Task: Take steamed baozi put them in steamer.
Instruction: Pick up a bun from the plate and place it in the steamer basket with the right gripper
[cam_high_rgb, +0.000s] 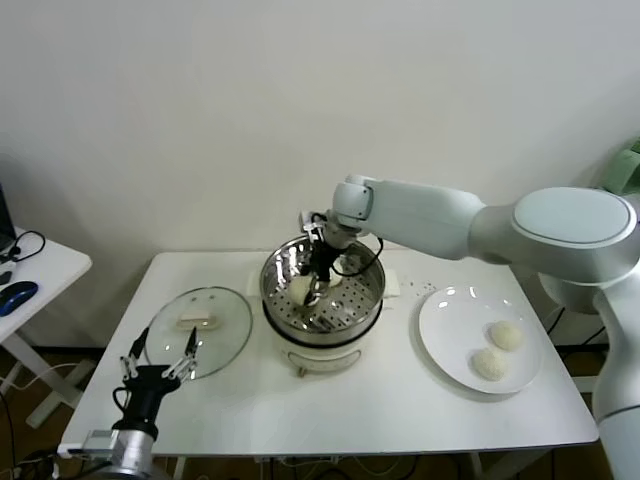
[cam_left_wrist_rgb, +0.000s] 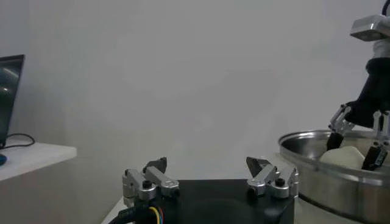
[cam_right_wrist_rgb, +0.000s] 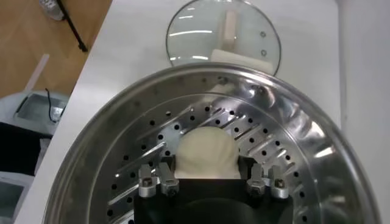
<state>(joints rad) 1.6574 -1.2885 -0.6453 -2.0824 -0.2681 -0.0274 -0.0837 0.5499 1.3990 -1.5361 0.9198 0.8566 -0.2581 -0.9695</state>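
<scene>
Step in hand: placing a bun in the steamer; by my judgement this is the lowering stage, just before letting go.
Right gripper: my fingers are clenched on a bun, one on each flank of it, down inside the steel basket.
Bun in my fingers: it sits at or just above the perforated floor; I cannot tell whether it already touches.
Second bun in the basket: yes; one lies behind my fingers, besides the one they hold.
Buns left to move: two buns lie on the white plate, well off to the right of my fingers on the tabletop.
Left gripper: its fingers are spread apart and hold nothing; it is held up at the near left edge, just before the glass lid.
Next move calls for: settling the bun flat on the holes, spreading my fingers enough to clear its soft sides without dragging it, then lifting straight up past the rim.
Risk: soft dough may stick to a finger and lift with it.
</scene>
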